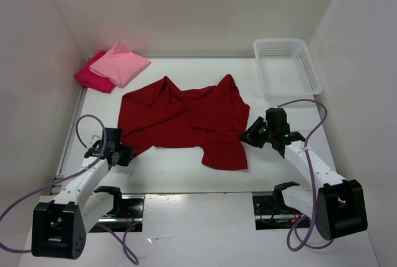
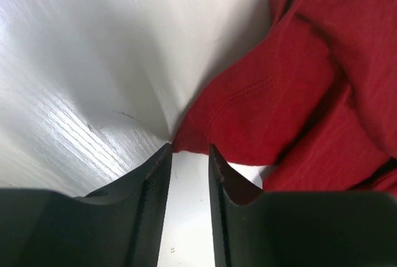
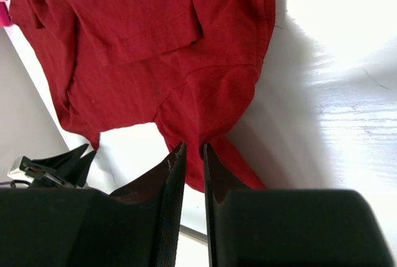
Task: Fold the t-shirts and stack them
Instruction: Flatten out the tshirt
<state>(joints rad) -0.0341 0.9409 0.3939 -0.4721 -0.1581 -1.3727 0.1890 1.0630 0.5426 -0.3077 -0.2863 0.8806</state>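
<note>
The dark red t-shirt point(image 1: 186, 118) lies spread and crumpled in the middle of the table. My right gripper point(image 1: 249, 135) is at its right side, slightly open over its cloth point(image 3: 155, 62); the red fabric fills the narrow gap at the gripper point(image 3: 193, 146). My left gripper point(image 1: 124, 154) is at the shirt's lower-left corner. Its jaws point(image 2: 190, 148) stand a little apart with bare table between them, and the shirt's edge point(image 2: 298, 81) lies right at their tips. The light pink t-shirt point(image 1: 121, 63) lies folded on the folded crimson-magenta t-shirt point(image 1: 92, 79) at the back left.
A white lattice basket point(image 1: 288, 65) stands at the back right by the wall. White walls close in the left, back and right sides. Purple cables loop beside both arms.
</note>
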